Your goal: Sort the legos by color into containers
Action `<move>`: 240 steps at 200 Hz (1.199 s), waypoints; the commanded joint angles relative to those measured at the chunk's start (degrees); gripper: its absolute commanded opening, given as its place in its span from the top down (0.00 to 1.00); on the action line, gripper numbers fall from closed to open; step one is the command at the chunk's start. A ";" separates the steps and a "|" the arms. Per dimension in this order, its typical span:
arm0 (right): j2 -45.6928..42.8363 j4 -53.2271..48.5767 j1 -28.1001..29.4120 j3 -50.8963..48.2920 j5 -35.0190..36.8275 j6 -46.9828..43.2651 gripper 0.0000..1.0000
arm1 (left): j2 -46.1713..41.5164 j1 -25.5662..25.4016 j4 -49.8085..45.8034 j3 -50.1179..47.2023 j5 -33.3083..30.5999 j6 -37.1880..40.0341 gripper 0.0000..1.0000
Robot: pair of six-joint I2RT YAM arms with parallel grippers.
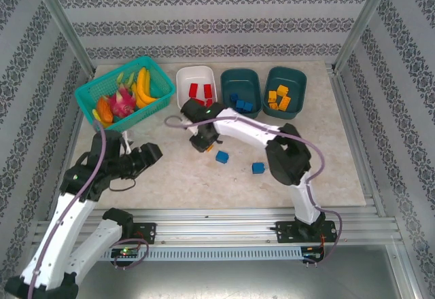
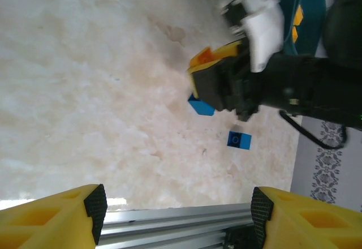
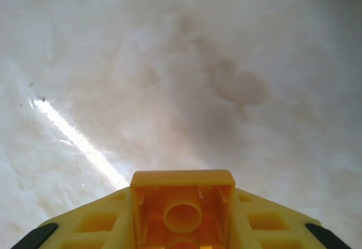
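Clamping an orange lego [image 3: 182,209] in the right gripper [image 1: 199,143] over the table [image 1: 326,156], near two blue legos [image 1: 222,156] [image 1: 258,168] lying loose, and holding the left gripper [image 2: 179,205] spread wide apart.

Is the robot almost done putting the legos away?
Nearly. Red bricks sit in the white tub, blue ones in the middle teal tub, orange ones in the right teal tub. The right gripper holds one orange brick. Two blue bricks are left on the table.
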 commanded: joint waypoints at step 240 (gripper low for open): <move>28.12 -6.82 -46.43 44.52 18.17 12.69 0.72 | 73.49 -15.60 31.87 55.69 6.25 4.17 0.31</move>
